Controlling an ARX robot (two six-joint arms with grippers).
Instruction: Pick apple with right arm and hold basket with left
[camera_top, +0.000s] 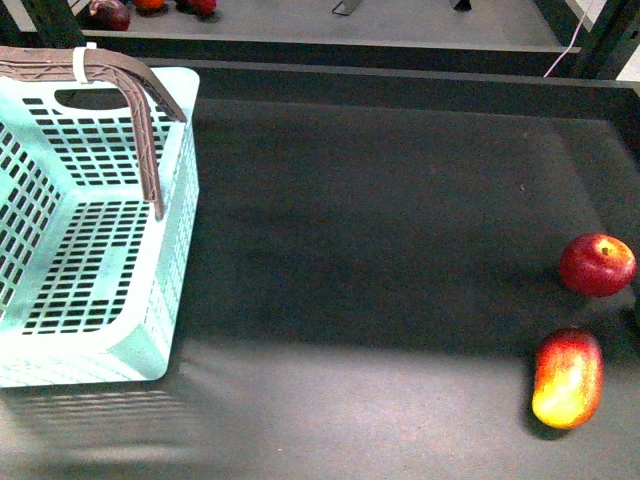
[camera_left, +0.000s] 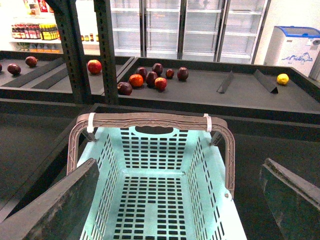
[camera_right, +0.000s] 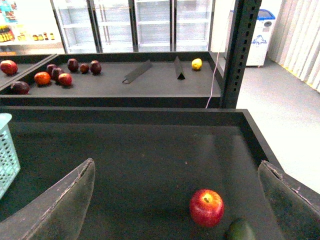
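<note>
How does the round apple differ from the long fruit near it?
The apple is round; the oval fruit is elongated. The apple is mostly red; the oval fruit shows a big yellow patch. Both lie on the dark surface, apart.

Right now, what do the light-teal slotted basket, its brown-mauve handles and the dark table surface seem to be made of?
The light-teal slotted basket looks like moulded plastic: smooth, evenly coloured, with regular slots. Its brown-mauve swing handles seem plastic too, with moulded ribbing. The dark table surface looks matte, perhaps felt or rubber mat; uncertain.
</note>
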